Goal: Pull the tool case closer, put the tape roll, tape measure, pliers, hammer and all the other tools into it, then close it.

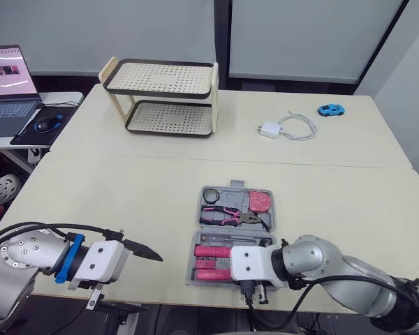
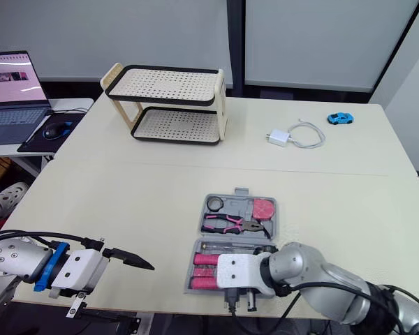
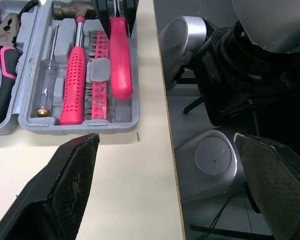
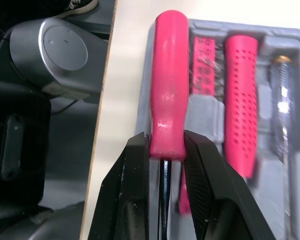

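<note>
The right gripper [image 4: 166, 142] grips the pink screwdriver [image 4: 168, 75], which may miss its tool case [image 3: 80, 126] slot and fall off the table [image 1: 160, 188]

A: Office or lab, would you say?

B: A workroom of the office sort; pale tables [image 1: 126, 181] pushed together, with frosted wall panels [image 1: 293, 35] behind; a laptop [image 1: 7, 91] with its screen lit on a side desk [image 1: 64, 98], a mouse [image 1: 47, 124] on a dark pad beside it.

A: And not a home?

B: I cannot rule it out; but the perforated two-tier rack [image 1: 164, 98], white charger [image 1: 271, 130] and blue toy car [image 1: 330, 109] lie well apart, like lab props.
</note>
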Controlling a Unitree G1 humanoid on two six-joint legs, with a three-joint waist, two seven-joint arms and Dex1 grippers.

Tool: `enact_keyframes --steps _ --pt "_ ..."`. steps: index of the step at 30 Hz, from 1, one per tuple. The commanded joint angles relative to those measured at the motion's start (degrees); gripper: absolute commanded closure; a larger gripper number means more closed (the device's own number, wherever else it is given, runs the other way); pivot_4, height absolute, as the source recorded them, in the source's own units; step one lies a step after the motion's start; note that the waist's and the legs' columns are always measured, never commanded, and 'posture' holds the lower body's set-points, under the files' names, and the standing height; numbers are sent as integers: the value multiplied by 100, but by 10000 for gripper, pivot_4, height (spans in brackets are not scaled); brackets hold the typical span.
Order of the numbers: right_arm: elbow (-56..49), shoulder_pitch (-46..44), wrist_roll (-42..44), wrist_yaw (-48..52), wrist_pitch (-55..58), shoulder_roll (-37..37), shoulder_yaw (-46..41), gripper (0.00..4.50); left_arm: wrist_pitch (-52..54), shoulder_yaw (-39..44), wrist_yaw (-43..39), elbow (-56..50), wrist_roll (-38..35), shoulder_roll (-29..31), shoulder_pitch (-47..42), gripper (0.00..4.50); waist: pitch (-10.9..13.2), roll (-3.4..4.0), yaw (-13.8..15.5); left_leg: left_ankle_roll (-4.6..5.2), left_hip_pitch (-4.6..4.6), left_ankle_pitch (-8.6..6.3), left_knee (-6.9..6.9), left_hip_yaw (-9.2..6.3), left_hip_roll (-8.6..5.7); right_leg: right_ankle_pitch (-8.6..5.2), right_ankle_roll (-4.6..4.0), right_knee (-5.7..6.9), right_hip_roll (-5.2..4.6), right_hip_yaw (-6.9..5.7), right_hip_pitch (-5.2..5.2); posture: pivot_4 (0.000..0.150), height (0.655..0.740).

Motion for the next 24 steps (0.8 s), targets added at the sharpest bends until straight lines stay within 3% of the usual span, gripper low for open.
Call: enact_keyframes --steps 1,17,19,22,24 --pt "42 -68 -78 -81 -69 85 90 38327 -39 153 35 -162 -34 84 23 0 0 0 1 0 -1 0 0 0 0 0 0 0 0 0 0 1500 7350" --pt "349 -47 -32 -216 26 526 197 38327 -44 70 118 -146 -12 68 -54 0 0 0 -2 0 0 0 -1 -1 5 1 -2 1 5 -1 -4 1500 7350" --pt "283 -75 74 -221 82 604 26 31069 -47 27 154 -147 7 39 -76 0 0 0 -2 0 0 0 -1 -1 7 2 -3 1 7 -1 -5 1500 7350" --pt "120 -121 302 -152 175 694 -254 24825 -41 2 175 -143 11 21 -91 0 0 0 -7 0 0 0 -1 0 10 3 -5 2 10 -1 -7 1500 7350" --pt "-81 -152 578 6 248 684 -467 24825 -49 -9 186 -130 20 17 -99 0 0 0 -4 0 -1 0 -1 1 11 4 -7 2 10 -1 -8 1500 7350"
